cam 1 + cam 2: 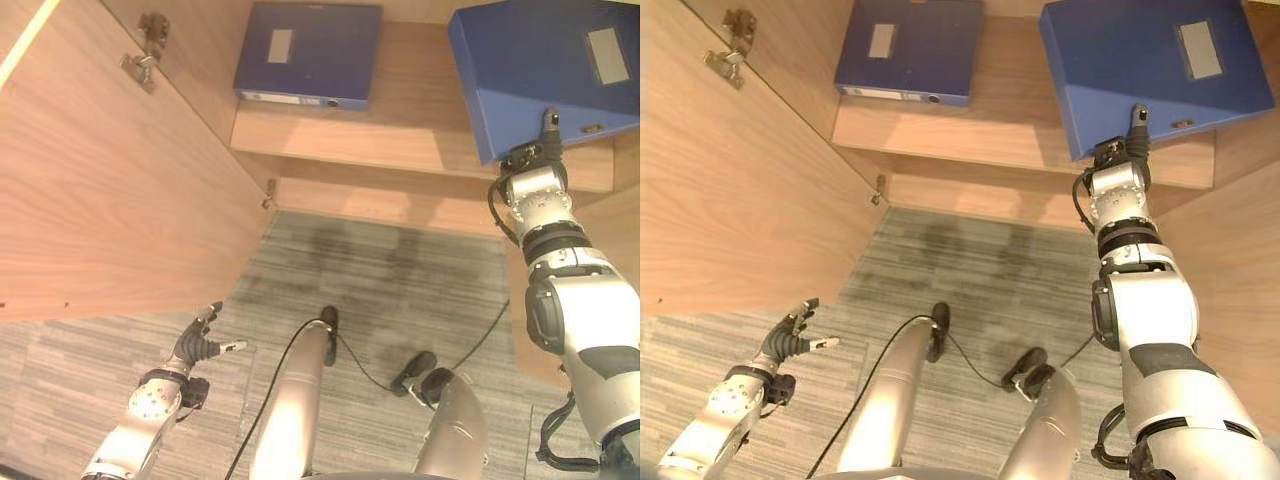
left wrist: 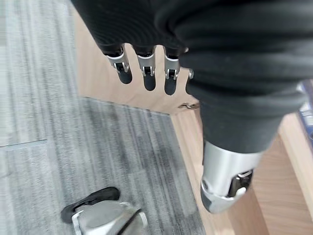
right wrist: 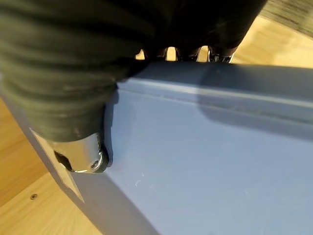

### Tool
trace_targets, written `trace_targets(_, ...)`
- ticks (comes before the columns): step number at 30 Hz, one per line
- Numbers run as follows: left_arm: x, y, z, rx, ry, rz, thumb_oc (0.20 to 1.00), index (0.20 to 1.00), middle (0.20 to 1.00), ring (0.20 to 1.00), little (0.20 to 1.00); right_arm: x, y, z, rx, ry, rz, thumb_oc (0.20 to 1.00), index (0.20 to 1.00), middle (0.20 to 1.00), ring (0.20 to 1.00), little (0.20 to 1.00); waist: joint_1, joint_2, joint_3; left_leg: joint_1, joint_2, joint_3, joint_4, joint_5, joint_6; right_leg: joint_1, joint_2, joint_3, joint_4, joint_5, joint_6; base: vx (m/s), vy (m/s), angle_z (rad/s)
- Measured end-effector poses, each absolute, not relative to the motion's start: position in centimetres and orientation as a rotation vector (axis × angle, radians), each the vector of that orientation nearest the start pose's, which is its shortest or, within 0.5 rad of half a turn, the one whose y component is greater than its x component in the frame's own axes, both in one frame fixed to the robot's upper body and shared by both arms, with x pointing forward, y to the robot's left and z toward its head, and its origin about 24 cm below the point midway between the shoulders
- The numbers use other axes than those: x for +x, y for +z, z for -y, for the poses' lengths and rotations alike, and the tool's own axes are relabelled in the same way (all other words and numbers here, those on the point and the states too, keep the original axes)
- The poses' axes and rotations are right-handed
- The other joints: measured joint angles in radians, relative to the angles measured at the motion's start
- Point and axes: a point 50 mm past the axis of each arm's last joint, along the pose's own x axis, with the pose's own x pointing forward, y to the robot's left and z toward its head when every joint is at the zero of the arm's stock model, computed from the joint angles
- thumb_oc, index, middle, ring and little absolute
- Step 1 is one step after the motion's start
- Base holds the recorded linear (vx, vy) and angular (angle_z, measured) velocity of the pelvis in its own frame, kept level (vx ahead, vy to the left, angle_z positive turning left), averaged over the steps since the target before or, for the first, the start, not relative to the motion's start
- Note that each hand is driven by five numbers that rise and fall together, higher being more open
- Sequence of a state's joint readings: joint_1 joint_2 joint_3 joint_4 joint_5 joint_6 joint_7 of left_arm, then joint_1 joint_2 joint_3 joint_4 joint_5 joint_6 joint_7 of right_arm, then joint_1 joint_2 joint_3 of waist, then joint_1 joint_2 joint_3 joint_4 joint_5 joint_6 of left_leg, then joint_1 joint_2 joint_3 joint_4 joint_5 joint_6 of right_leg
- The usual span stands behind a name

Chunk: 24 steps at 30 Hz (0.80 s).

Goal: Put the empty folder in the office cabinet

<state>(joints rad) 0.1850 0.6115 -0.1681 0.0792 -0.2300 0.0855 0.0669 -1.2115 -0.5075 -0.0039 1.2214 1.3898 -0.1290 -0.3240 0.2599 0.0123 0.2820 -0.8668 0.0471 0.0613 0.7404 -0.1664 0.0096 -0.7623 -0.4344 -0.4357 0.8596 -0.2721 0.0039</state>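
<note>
A blue folder (image 1: 550,70) with a pale label is tilted over the right end of the cabinet shelf (image 1: 400,140), its lower corner hanging past the shelf's front edge. My right hand (image 1: 535,165) is shut on that lower edge. The thumb (image 3: 80,154) presses on the folder's blue face (image 3: 220,161) and the fingers curl behind its edge. My left hand (image 1: 200,345) hangs low over the carpet at the lower left, open with fingers (image 2: 145,73) relaxed and nothing in it.
A second blue folder (image 1: 308,52) lies flat on the shelf's left part. The open wooden cabinet door (image 1: 110,180) with its metal hinge (image 1: 148,50) stands along the left. Grey carpet (image 1: 400,280) lies below the shelf, and the cabinet's side wall (image 1: 628,220) rises on the right.
</note>
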Motion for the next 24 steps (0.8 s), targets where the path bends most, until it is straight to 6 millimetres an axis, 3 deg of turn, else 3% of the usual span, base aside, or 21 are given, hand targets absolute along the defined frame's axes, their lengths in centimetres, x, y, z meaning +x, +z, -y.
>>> trace_targets(3,20.1,-0.3,-25.4,0.399,-0.021,-0.398,1.0,1.0,1.0,1.0,1.0,41.1,22.3,26.8,1.073,-0.501,0.142,0.2,0.2,0.2,0.2,0.2,0.01,0.0,0.0,-0.005,-0.007,-0.018,0.002,0.0,-0.001,0.007,-0.009,-0.016,0.015,-0.013,-0.001,0.03,-0.018,0.19)
trace_targets(7,19.8,-0.2,-25.9,0.416,-0.018,-0.405,1.0,1.0,1.0,1.0,1.0,40.4,26.4,28.8,1.042,-0.479,0.27,0.2,0.2,0.2,0.2,0.2,0.037,0.004,-0.003,-0.014,-0.02,-0.038,0.018,-0.003,-0.006,0.009,-0.025,-0.027,0.045,-0.039,0.001,0.04,-0.036,0.16)
trace_targets(9,19.8,-0.2,-25.9,0.416,-0.018,-0.405,1.0,1.0,1.0,1.0,1.0,40.2,27.0,29.3,1.036,-0.477,0.297,0.2,0.2,0.2,0.2,0.2,0.039,0.005,-0.003,-0.017,-0.024,-0.042,0.02,-0.003,-0.006,0.009,-0.028,-0.03,0.048,-0.042,0.0,0.04,-0.035,0.13)
trace_targets(11,19.9,-0.1,-25.9,0.416,-0.018,-0.4,1.0,1.0,1.0,1.0,1.0,39.3,29.1,31.0,1.056,-0.478,0.397,0.2,0.2,0.2,0.2,0.2,0.051,0.005,-0.004,-0.024,-0.029,-0.054,0.038,-0.005,-0.007,0.017,-0.035,-0.041,0.064,-0.054,-0.002,0.03,-0.011,0.15)
trace_targets(17,19.8,-0.3,-26.1,0.417,-0.015,-0.409,1.0,1.0,1.0,1.0,1.0,38.4,29.4,32.6,1.136,-0.514,0.444,0.2,0.2,0.2,0.2,0.2,0.053,0.006,-0.004,-0.026,-0.04,-0.071,0.068,-0.019,-0.005,0.03,-0.048,-0.045,0.097,-0.078,-0.002,0.02,-0.006,0.11)
trace_targets(24,19.6,-0.5,-26.3,0.422,-0.013,-0.428,1.0,1.0,1.0,1.0,1.0,38.5,27.8,33.0,1.115,-0.568,0.377,0.2,0.2,0.2,0.2,0.2,0.053,0.006,-0.004,-0.034,-0.045,-0.08,0.093,-0.027,-0.009,0.026,-0.06,-0.046,0.128,-0.096,-0.003,0.0,0.007,0.03)
